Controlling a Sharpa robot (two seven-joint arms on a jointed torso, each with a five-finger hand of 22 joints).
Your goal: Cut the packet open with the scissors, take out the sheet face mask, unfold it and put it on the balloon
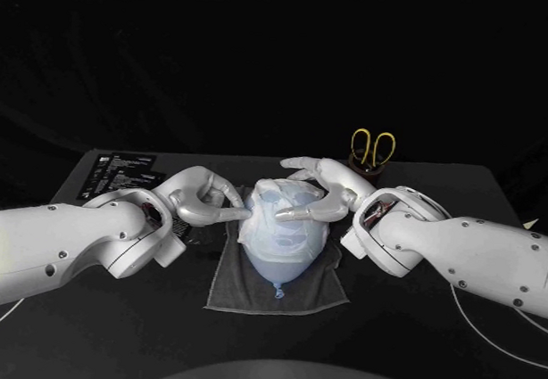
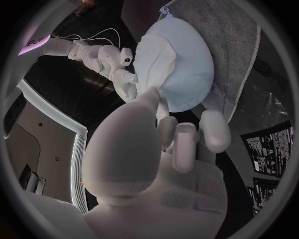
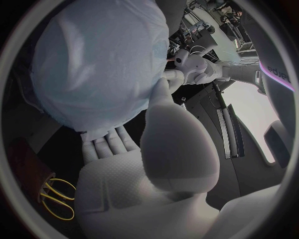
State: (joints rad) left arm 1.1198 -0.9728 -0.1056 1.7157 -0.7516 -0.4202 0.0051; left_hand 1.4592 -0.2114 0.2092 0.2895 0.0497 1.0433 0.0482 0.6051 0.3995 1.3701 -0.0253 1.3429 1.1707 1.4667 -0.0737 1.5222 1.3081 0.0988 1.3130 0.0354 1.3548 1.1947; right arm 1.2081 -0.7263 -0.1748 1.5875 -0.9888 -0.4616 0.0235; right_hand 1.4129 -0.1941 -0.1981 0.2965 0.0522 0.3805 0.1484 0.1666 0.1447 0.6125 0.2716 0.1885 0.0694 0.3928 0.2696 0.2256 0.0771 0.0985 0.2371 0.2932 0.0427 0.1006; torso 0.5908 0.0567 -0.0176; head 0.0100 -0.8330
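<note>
Nearest us on the black table (image 1: 428, 355) lies the grey towel (image 1: 232, 295). The balloon (image 1: 282, 248) rests on it, its knot pointing towards us. A pale sheet face mask (image 1: 277, 209) seems to be draped over the balloon's upper part, but it is pale on pale, so we cannot trace its edges with confidence.

The left hand (image 1: 203, 199) is at the balloon's side. Its fingers are nearly closed, one fingertip touches the sheet, and nothing is clamped in it. The right hand (image 1: 323, 190) is open at the balloon's right side with its fingers curved and a fingertip on the sheet. It presses rather than grips.

Further back on the left is the black packet (image 1: 120, 172), well apart from the hands. Beyond the right hand the yellow-handled scissors (image 1: 372, 147) stand upright in a dark holder.

We judge this to be the last step, with the mask laid on and being smoothed. The next move calls for light, even strokes outward from both sides. We need enough pressure to flatten the sheet but not so much that the balloon rolls off the towel or the mask slides.
</note>
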